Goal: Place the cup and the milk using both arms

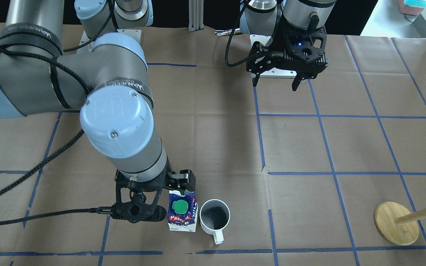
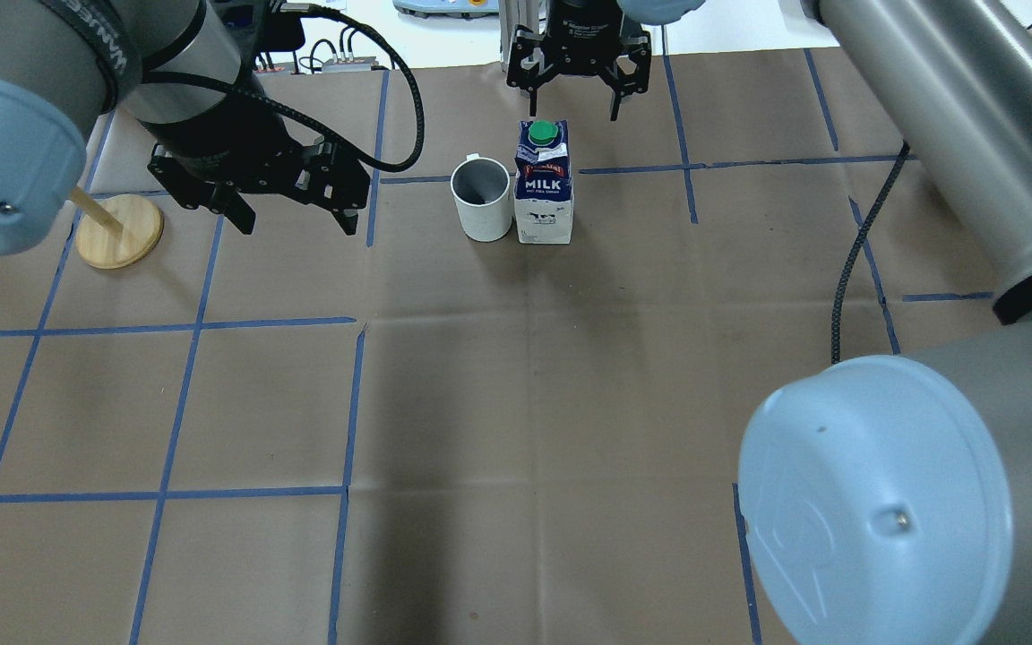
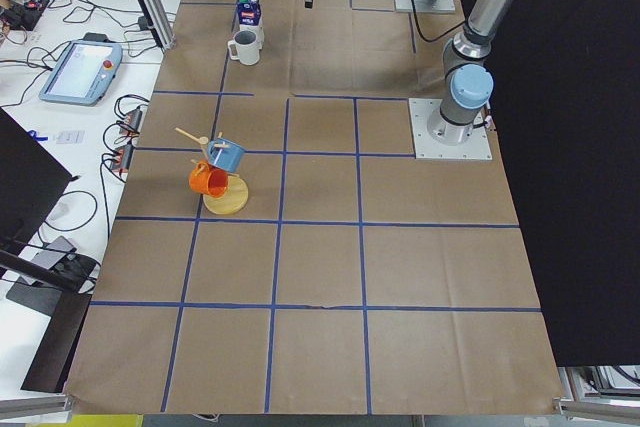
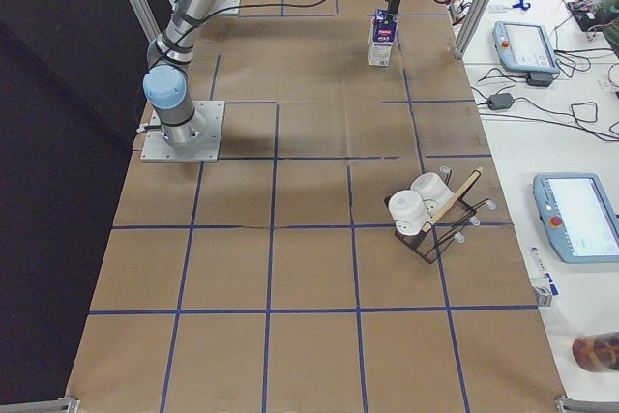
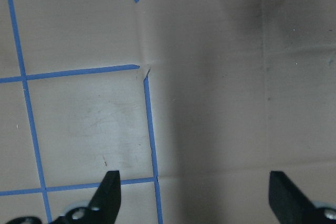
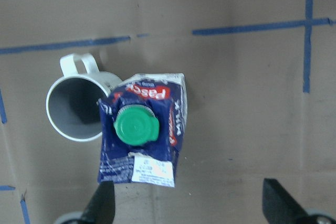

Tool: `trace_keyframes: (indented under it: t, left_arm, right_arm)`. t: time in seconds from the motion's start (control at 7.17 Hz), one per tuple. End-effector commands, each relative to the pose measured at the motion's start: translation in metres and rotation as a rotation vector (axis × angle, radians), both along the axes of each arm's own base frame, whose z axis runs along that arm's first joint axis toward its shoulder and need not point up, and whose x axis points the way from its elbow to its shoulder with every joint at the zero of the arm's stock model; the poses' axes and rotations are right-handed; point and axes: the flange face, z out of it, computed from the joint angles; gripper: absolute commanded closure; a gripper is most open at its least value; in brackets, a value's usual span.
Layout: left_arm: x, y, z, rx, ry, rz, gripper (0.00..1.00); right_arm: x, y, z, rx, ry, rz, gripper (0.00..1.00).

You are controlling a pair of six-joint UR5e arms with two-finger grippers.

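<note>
The white cup (image 2: 481, 199) stands upright on the table with its handle towards the far side. The blue and white milk carton (image 2: 544, 184) with a green cap stands upright right beside it, touching or nearly so. My right gripper (image 2: 570, 98) is open and empty, just above and beyond the carton's top. In its wrist view (image 6: 189, 208) the carton (image 6: 142, 129) and cup (image 6: 73, 108) lie below the open jaws. My left gripper (image 2: 296, 219) is open and empty over bare table to the cup's left. It also shows in the front view (image 1: 276, 82).
A wooden mug tree (image 2: 119, 231) stands at the far left and holds a blue and an orange mug (image 3: 208, 179). A black rack with white mugs (image 4: 426, 215) stands at the table's right end. Blue tape lines cross the brown paper table (image 2: 516, 403).
</note>
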Motion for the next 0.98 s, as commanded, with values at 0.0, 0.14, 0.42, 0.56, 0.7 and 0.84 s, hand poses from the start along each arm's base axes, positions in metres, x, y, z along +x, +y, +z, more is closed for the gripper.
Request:
trace_keyframes:
  t: [0.0,0.14,0.42,0.56,0.7,0.84]
  left_arm:
    - [0.0,-0.001,0.0,-0.001,0.0,0.001,0.0]
    - [0.001,0.0,0.0,-0.003,0.0,0.002,0.0]
    - [0.0,-0.001,0.0,-0.001,0.002,0.001,0.0]
    - [0.0,0.0,0.001,-0.004,0.001,0.001,0.0]
    - [0.0,0.0,0.001,-0.006,0.001,0.001,0.0]
    - [0.0,-0.001,0.0,-0.006,0.002,0.001,0.0]
  right_arm:
    - [-0.051,0.041,0.061,0.065,0.012,0.074,0.01]
    - [-0.095,0.063,0.07,0.097,0.006,0.086,0.03]
    - [-0.163,0.138,0.069,0.121,-0.013,0.054,0.02]
    - [-0.176,0.168,0.058,0.074,-0.008,0.03,0.0]
    - [-0.175,0.196,0.051,0.031,-0.002,0.013,0.0]
    - [-0.175,0.21,0.049,0.025,0.023,0.003,0.0]
